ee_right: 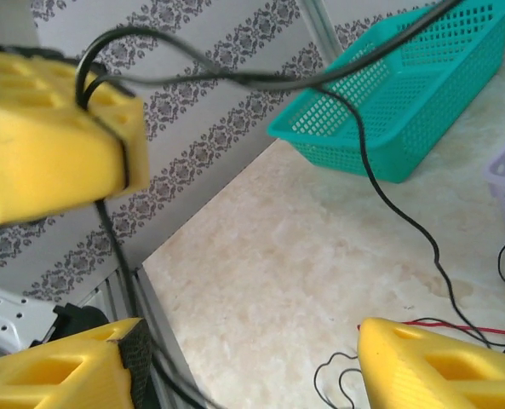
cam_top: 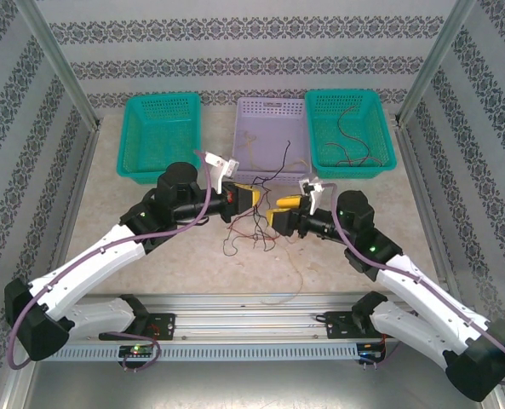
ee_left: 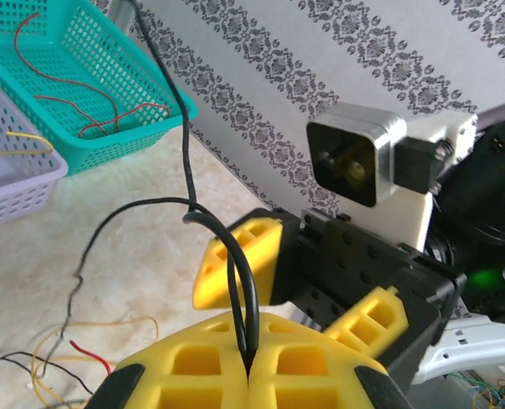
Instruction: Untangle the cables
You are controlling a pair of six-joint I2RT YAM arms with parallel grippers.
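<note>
Cables (cam_top: 250, 228) lay mostly as one loose heap on the table (cam_top: 107, 200), in the middle, between the two arms and nearer than the baskets. The strands were black, red and tan and crossed each other; how many were in the heap I could not count. One black cable (ee_left: 188, 153) went up out of it. The left end effector (ee_left: 248, 375) was clenched on this strand, which made a loop just above the yellow fingers. I judge that it was held above the table so that its path separated from the others and it could be drawn free.

The right end effector (ee_right: 252, 341) stood just beside the left one and faced it. It was released, with its two fingers well apart and nothing between them; the black strand passed close by one finger. Probably it was placed there to take a second hold on the same cable.

Along the far edge stood three baskets: the left teal basket (cam_top: 163, 99), the lilac basket (cam_top: 271, 104) in the middle, and the right teal basket (cam_top: 351, 94). The right one held at least two red or dark strands, and the lilac one held one yellow strand. These seemed to be the places for freed cables, perhaps sorted by colour.
</note>
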